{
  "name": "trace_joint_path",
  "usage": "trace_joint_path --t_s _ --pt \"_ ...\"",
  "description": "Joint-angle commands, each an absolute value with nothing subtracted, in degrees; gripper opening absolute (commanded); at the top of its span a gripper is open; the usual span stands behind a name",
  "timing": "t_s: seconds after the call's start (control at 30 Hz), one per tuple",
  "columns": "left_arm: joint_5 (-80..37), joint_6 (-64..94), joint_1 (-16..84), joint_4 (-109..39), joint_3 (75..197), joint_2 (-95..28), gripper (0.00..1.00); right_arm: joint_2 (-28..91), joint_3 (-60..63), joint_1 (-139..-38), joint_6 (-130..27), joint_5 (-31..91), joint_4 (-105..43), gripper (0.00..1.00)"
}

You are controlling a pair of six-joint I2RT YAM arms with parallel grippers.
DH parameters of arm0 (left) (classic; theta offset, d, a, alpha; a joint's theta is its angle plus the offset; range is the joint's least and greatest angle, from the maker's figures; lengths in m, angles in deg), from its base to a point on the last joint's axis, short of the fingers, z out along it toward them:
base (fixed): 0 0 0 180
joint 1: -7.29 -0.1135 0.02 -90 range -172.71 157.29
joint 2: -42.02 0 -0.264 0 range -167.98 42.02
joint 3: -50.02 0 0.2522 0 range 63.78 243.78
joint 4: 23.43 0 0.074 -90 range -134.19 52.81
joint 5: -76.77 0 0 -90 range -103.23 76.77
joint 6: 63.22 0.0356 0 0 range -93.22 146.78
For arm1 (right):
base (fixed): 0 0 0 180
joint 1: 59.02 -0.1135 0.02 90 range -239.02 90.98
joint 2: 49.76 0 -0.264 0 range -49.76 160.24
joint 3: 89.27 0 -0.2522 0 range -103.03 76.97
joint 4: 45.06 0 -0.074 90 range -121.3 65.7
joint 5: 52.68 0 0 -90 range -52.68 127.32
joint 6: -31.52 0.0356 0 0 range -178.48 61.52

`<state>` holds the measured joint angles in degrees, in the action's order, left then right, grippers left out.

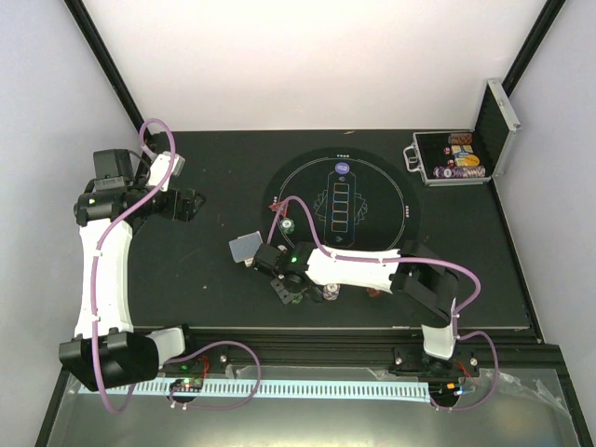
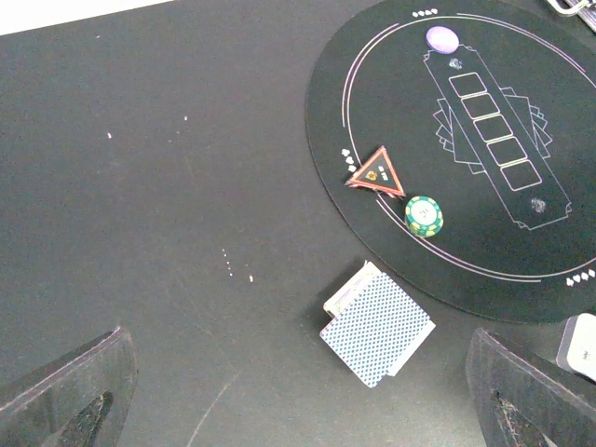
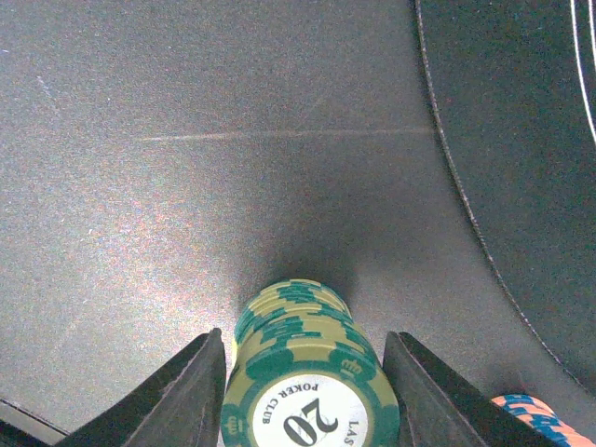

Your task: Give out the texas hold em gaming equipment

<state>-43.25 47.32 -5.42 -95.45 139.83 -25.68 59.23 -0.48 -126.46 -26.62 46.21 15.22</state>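
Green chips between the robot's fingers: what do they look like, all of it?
The stack of green chips stands upright on the dark table. Edges are green with cream stripes; the top white face reads 20, Poker Club, Las. They look like plastic. The right gripper's fingers sit against both sides.

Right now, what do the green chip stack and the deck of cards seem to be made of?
The green chip stack: probably clay composite or plastic, matte, striped edge inlays, printed white centre label. The deck of cards: likely coated paper, thin layered white edges under a patterned blue back.
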Motion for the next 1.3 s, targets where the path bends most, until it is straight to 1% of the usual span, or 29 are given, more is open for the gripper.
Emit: trace_joint_path --t_s 0.0,0.07,0.2,0.53,0.63,0.7,0.77,0.83,0.87,1.07,1.1,1.17,1.27 --pt "-44.09 47.61 -5.89 -95.54 141.99 -24.61 0.99 59.28 -0.89 -126.61 -26.53 47.08 15.14 0.49" --pt "-44.07 47.61 -5.82 -95.55 142.06 -24.62 0.99 59.31 -0.61 -126.55 -26.49 46.97 14.90 0.48" --pt "-44.09 47.52 -5.87 -95.46 142.09 -24.64 0.99 59.05 -0.26 -126.58 -26.38 46.94 14.49 0.40" --pt "-43.84 47.52 -5.81 -95.45 142.17 -24.44 0.99 59.57 0.47 -126.56 -26.59 46.74 14.01 0.37" --pt "-43.82 47.50 -5.88 -95.37 142.13 -24.44 0.99 59.46 0.68 -126.58 -26.41 47.23 13.89 0.29" --pt "-43.82 47.53 -5.83 -95.33 142.17 -24.42 0.99 59.65 0.68 -126.59 -26.64 47.24 13.95 0.28" --pt "-43.81 47.44 -5.89 -95.29 142.13 -24.43 0.99 59.98 0.59 -126.61 -26.75 47.66 14.24 0.29" --pt "-43.75 47.44 -5.94 -95.29 142.17 -24.35 0.99 59.97 0.72 -126.61 -26.87 47.82 14.31 0.38" --pt "-43.81 47.51 -5.88 -95.29 142.17 -24.34 0.99 59.86 0.83 -126.61 -26.92 48.05 14.32 0.40" --pt "-43.71 47.44 -5.89 -95.20 142.17 -24.25 0.99 59.74 0.58 -126.55 -26.93 48.49 14.40 0.40" --pt "-43.72 47.44 -5.89 -95.15 142.17 -24.27 0.99 59.83 0.51 -126.55 -26.96 48.48 14.40 0.41" --pt "-43.69 47.43 -5.89 -95.22 142.26 -24.29 0.99 60.00 0.35 -126.59 -27.10 48.32 14.43 0.47" --pt "-43.73 47.44 -5.86 -95.20 142.26 -24.32 0.99 60.09 0.54 -126.61 -27.02 48.43 14.34 0.49"
